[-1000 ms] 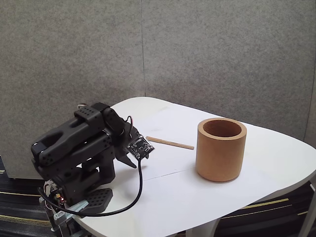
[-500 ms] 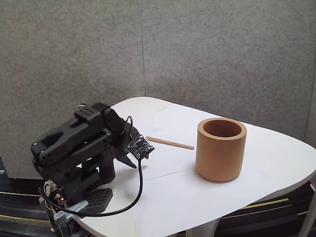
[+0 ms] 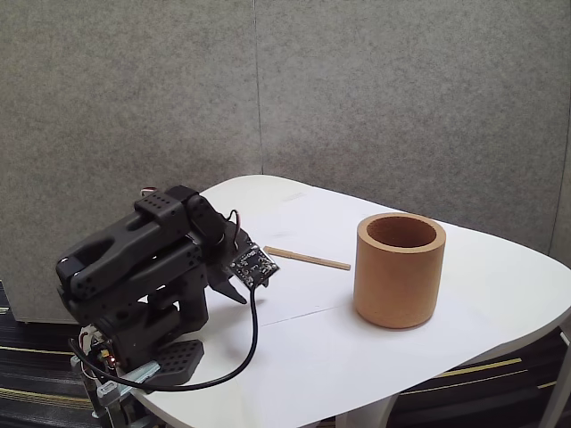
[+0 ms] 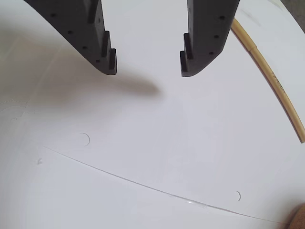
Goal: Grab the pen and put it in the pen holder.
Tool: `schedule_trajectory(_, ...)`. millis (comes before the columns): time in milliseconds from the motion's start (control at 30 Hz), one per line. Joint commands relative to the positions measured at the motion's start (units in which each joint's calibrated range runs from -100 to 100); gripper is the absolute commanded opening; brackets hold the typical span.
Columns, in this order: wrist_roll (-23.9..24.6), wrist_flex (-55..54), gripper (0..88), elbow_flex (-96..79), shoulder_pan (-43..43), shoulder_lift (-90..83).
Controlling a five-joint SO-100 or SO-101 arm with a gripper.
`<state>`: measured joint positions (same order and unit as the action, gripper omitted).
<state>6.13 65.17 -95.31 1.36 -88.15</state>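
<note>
The pen (image 3: 307, 258) is a thin tan stick lying flat on the white table (image 3: 464, 312), between the arm and the pen holder. In the wrist view the pen (image 4: 271, 83) runs down the right side. The pen holder (image 3: 399, 269), a thick-walled tan-brown cup, stands upright to the right of the pen. My gripper (image 4: 147, 69) hangs open just above the table, with nothing between its black fingers (image 4: 202, 43); the pen lies just right of the right finger. In the fixed view the folded black arm sits at the table's left end, its gripper (image 3: 234, 287) low near the surface.
A grey felt partition stands behind the table. The arm's base (image 3: 134, 339) sits at the table's left edge and a black cable (image 3: 252, 339) loops over the surface beside it. A faint seam (image 4: 143, 186) crosses the tabletop. The cup's edge (image 4: 300, 217) shows at the wrist view's lower right corner.
</note>
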Motion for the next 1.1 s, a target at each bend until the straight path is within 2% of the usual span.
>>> schedule_trajectory(0,-0.15,-0.42,18.3,0.36,0.18,0.02)
schedule_trajectory(500,-0.15,-0.51,18.3,1.9,-0.26,0.1)
schedule_trajectory(833,-0.15,-0.51,18.3,22.02,-0.55,4.17)
schedule_trajectory(1067,0.16,-0.59,18.3,42.69,-0.55,27.59)
